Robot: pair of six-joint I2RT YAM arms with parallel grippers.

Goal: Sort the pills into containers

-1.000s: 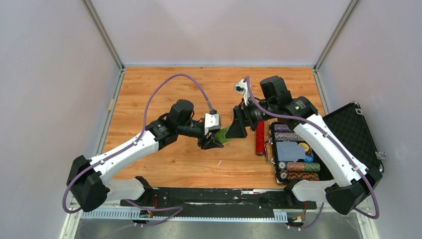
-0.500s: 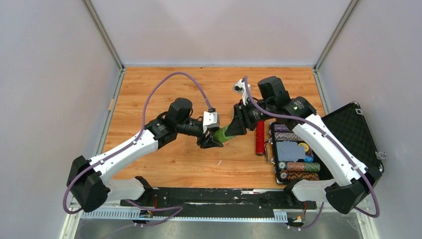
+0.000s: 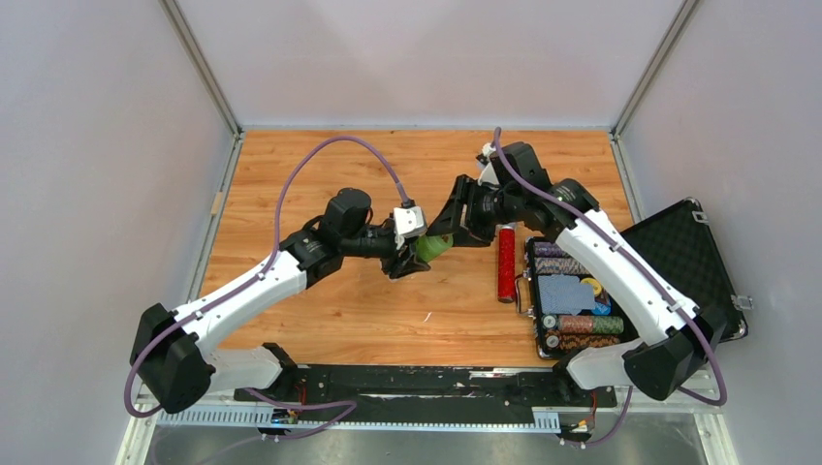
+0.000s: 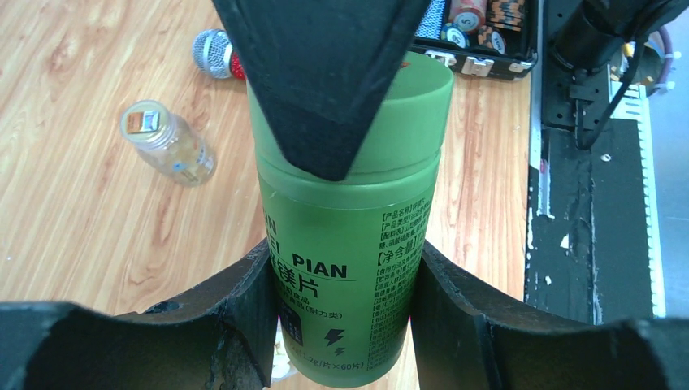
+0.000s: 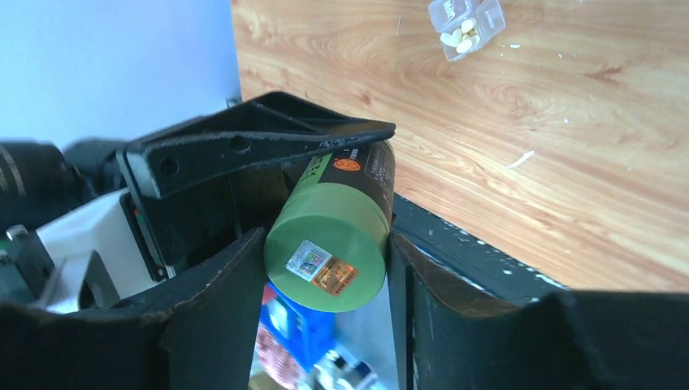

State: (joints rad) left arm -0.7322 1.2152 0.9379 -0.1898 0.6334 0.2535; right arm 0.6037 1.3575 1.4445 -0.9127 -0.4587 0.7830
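Observation:
A green pill bottle [image 3: 427,246] hangs tilted above the table between both grippers. My left gripper [image 4: 345,272] is shut on its labelled body [image 4: 349,236]. My right gripper [image 5: 327,244] is around its green cap [image 5: 327,258], and in the top view it [image 3: 449,226] meets the bottle from the far right. The container, a tiny clear plastic box [image 5: 465,24] holding several whitish pills, lies on the wooden table in the right wrist view. It is hidden in the top view.
A small clear bottle [image 4: 166,150] stands upright on the wood. A red tube [image 3: 506,263] lies beside an open black case of poker chips [image 3: 574,300] at the right. A black rail [image 3: 417,380] runs along the near edge.
Both grippers and the green bottle have shifted a little toward the far side. The right wrist has turned around the bottle's cap end.

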